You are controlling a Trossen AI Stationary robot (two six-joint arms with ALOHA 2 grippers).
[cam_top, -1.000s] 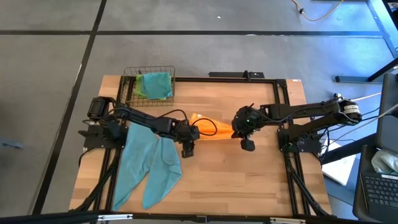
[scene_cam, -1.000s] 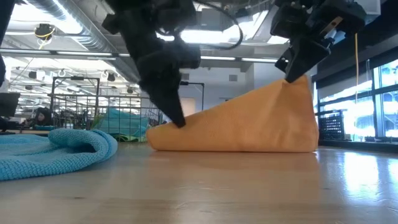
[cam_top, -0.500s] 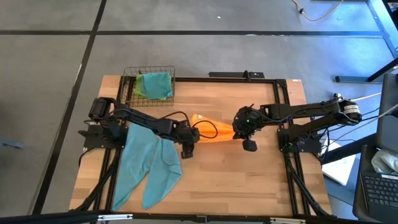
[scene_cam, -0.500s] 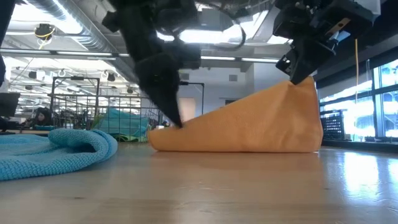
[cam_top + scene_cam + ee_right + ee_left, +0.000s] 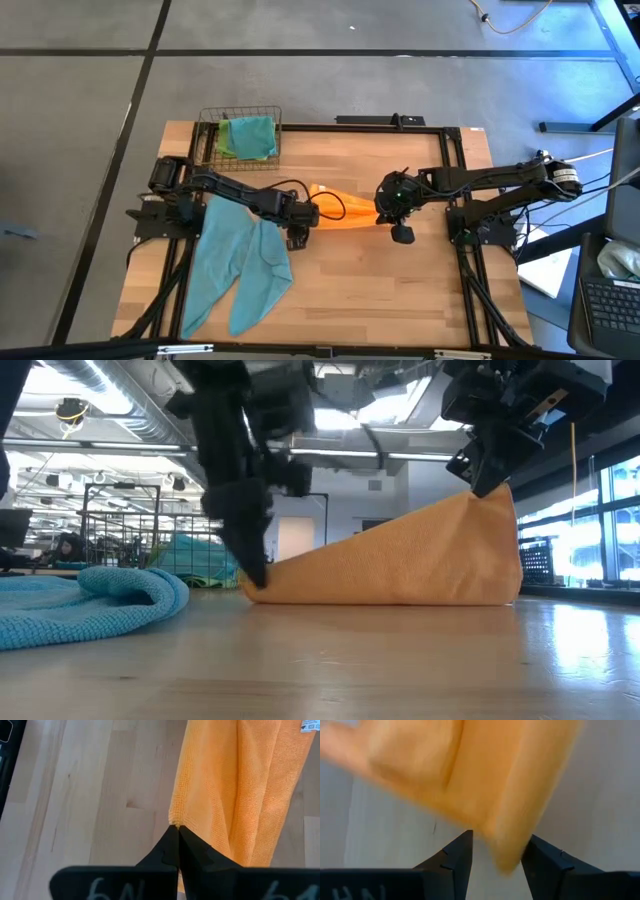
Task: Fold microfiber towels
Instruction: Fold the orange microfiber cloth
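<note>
The orange towel (image 5: 345, 212) lies mid-table, its right end raised and its lower fold on the wood (image 5: 400, 592). My right gripper (image 5: 488, 478) is shut on the raised end. My left gripper (image 5: 255, 582) is open at the towel's low left end, and that corner (image 5: 505, 855) lies between its fingers. A teal towel (image 5: 240, 262) lies crumpled on the table's left side. My right gripper pinches the orange towel's hemmed edge (image 5: 174, 821) between its two fingers, from above, pointing down. That end is lifted, and the cloth slopes down to the table on the left and hangs to its lower fold. My left gripper's open fingers (image 5: 457, 854) flank the low corner; I cannot tell whether they touch it.
A wire basket (image 5: 240, 137) with green and teal towels stands at the far left. The teal towel (image 5: 90, 605) lies just left of my left gripper. Bare wood (image 5: 400, 290) spreads toward the near edge and right.
My left gripper has gone down and toward the table's left edge, along the orange towel to its low left corner. My right gripper has barely moved, still holding the raised end.
</note>
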